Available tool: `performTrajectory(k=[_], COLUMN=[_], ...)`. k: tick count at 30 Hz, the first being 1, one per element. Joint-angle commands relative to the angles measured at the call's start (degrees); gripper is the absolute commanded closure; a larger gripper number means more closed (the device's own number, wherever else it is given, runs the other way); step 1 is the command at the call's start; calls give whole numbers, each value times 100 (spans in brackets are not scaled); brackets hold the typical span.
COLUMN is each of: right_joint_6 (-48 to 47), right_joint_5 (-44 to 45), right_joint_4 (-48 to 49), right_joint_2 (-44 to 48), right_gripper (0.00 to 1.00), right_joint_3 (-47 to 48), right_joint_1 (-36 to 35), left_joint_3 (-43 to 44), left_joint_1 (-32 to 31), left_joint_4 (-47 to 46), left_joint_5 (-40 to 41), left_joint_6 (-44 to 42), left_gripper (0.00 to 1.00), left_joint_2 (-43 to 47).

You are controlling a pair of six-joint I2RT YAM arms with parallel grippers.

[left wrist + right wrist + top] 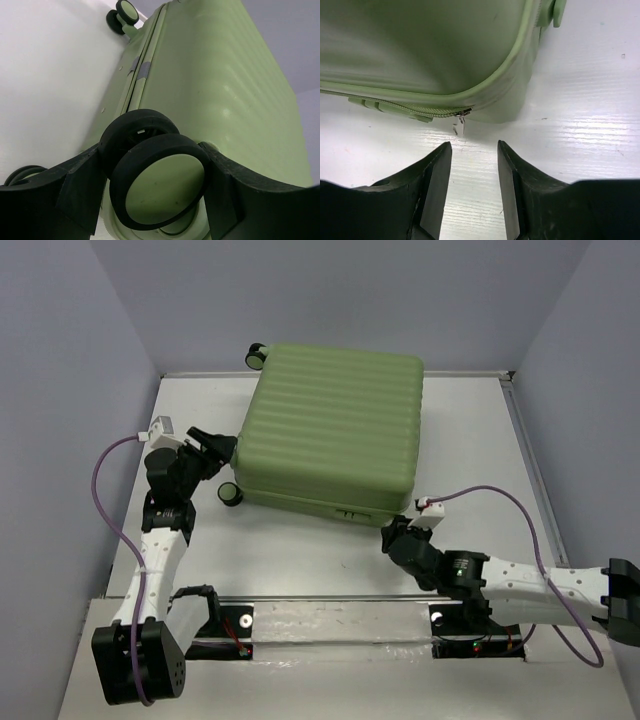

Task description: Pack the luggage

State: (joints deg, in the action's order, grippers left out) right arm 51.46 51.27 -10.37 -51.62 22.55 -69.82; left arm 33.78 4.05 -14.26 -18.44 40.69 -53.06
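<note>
**Your two arms: white shells, black joints**

Your left arm [150, 570] and right arm [540, 585] wear white link covers speckled with small dark dots, set between black motor housings. A purple cable [103, 490] loops off each wrist from a white connector block [162, 428]. Your left pincer [222, 446] and right pincer [388, 537] have matte black, wedge-shaped fingers [437, 185].

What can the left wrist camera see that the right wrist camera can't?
Only the left wrist view: a black wheel with a green hub, squeezed by the left gripper. Only the right wrist view: the zipper pull dangling at a corner, just ahead of the open right gripper. Both: the green luggage lying on the white table.
</note>
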Motion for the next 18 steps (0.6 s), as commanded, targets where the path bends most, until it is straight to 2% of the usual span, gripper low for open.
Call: performTrajectory(k=[1,5,8,14,18], right_joint_6=[-39,-889,-1514,-2060,-2245], right_joint_5=[191,173,-81,-134,-485], right_joint_4=[-246,323,842,1441,1827], right_joint_2=[537,688,688,460,346], right_gripper=[53,54,55,57,58], right_joint_3=[-22,-57,-145,-93,-127], right_joint_1=[-5,-5,283,583,864], left_joint_3=[76,59,32,23,6], left_joint_1=[-168,-168,-168,-168,-168], left_joint_4=[389,336,319,310,310], left_joint_5=[-529,-564,-582,-600,-600], left_joint_6=[-360,-351,-351,-351,-351], left_gripper=[94,94,94,94,94], left_joint_2=[120,103,94,103,103])
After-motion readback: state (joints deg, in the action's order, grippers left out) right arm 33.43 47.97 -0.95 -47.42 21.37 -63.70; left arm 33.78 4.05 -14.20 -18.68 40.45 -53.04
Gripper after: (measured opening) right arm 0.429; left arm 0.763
